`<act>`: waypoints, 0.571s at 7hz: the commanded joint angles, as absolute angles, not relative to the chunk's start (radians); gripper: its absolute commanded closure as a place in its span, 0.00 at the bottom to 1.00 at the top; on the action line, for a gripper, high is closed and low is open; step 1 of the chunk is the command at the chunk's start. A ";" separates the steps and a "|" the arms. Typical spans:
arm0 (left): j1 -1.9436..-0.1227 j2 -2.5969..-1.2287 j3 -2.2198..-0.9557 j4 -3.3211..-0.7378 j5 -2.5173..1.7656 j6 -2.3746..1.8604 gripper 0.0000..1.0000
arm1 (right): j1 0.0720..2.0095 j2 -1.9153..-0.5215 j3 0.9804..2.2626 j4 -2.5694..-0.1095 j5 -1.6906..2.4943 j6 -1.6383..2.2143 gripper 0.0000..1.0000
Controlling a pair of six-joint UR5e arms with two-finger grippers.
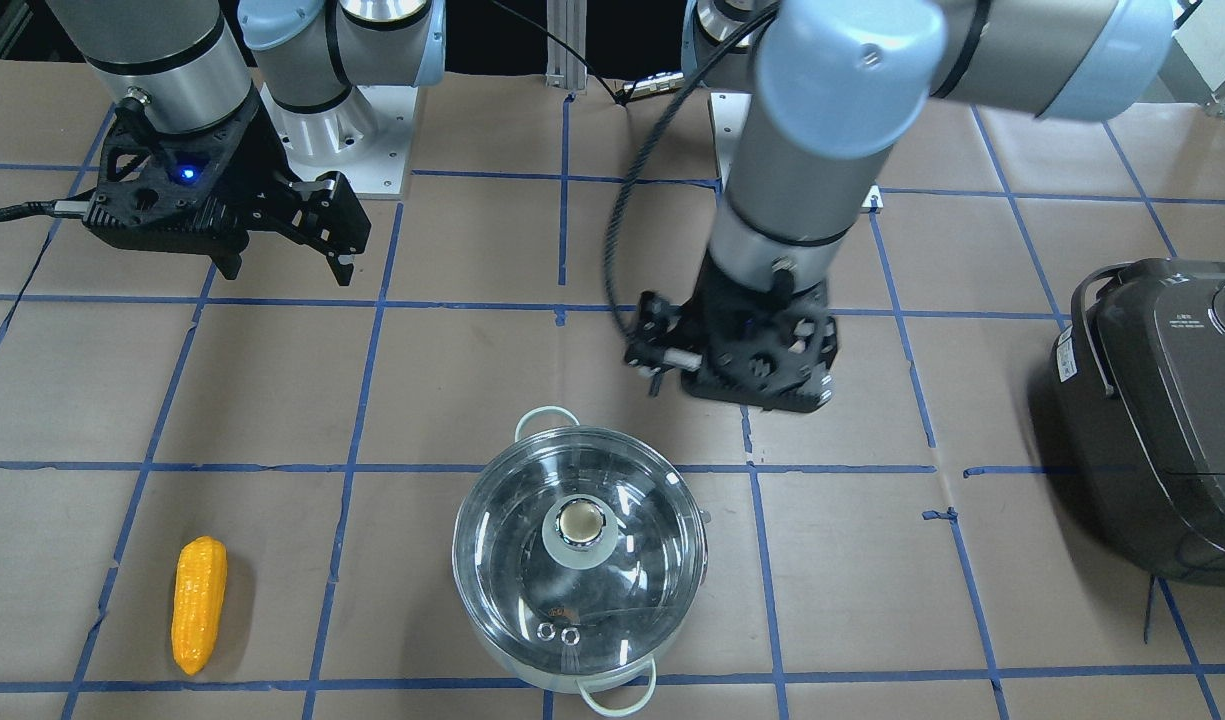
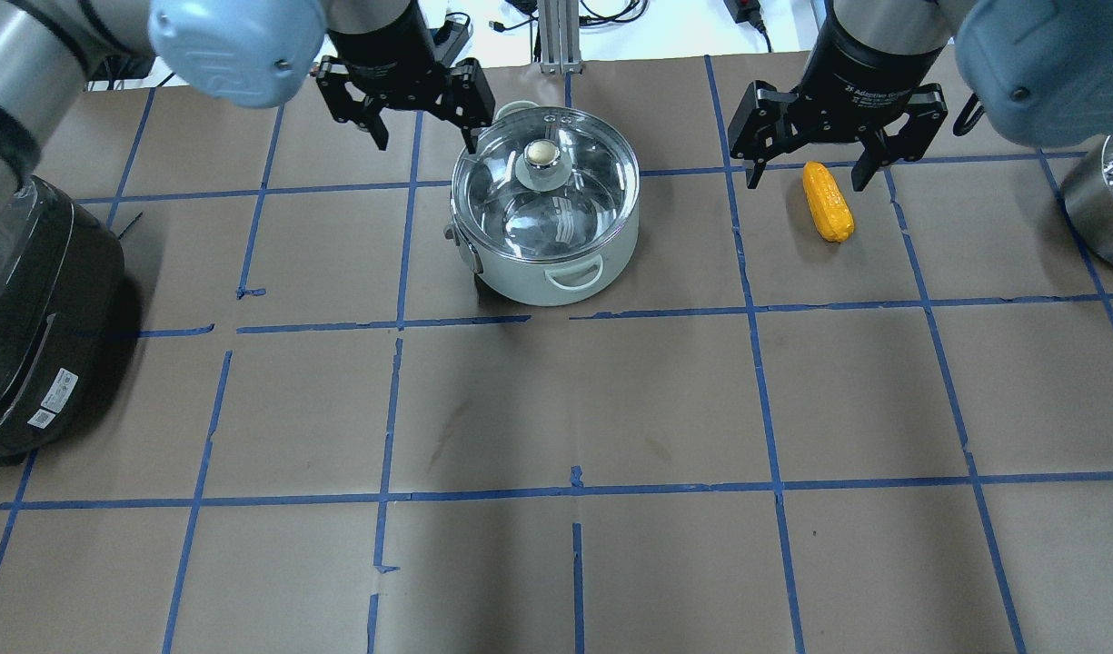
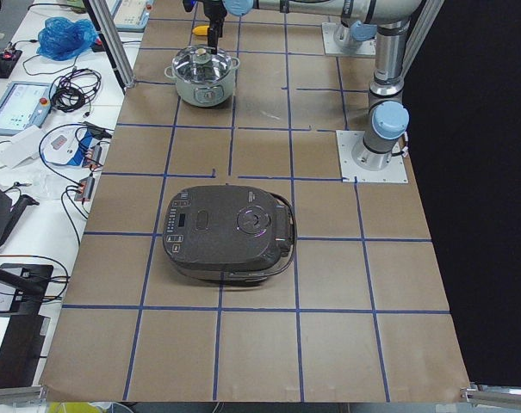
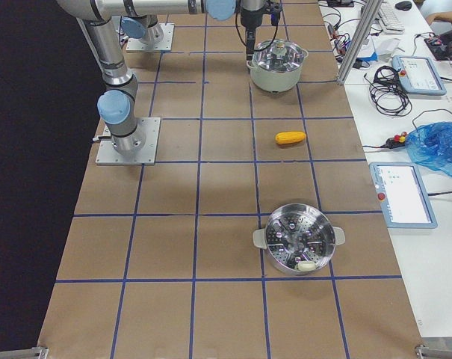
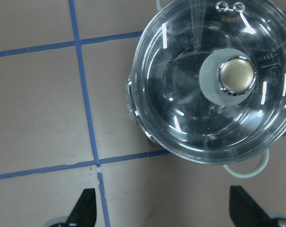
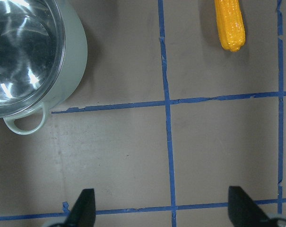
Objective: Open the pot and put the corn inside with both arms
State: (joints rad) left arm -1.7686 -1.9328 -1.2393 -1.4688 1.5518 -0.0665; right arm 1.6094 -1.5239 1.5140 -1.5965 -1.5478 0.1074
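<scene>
The pale green pot stands at the far middle of the table with its glass lid on. It also shows in the front view and the left wrist view. The yellow-orange corn lies flat on the table to the pot's right, also in the front view and the right wrist view. My left gripper is open and empty, raised beside the pot on its left. My right gripper is open and empty, raised near the corn's far end.
A dark rice cooker sits at the left edge, also in the front view. A steel steamer pot stands at the right end of the table. Blue tape lines grid the brown table cover.
</scene>
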 commanded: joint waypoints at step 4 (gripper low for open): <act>-1.833 -2.219 -1.043 -1.393 1.551 -0.132 0.00 | 1.612 -1.523 1.514 -1.597 -1.548 0.107 0.00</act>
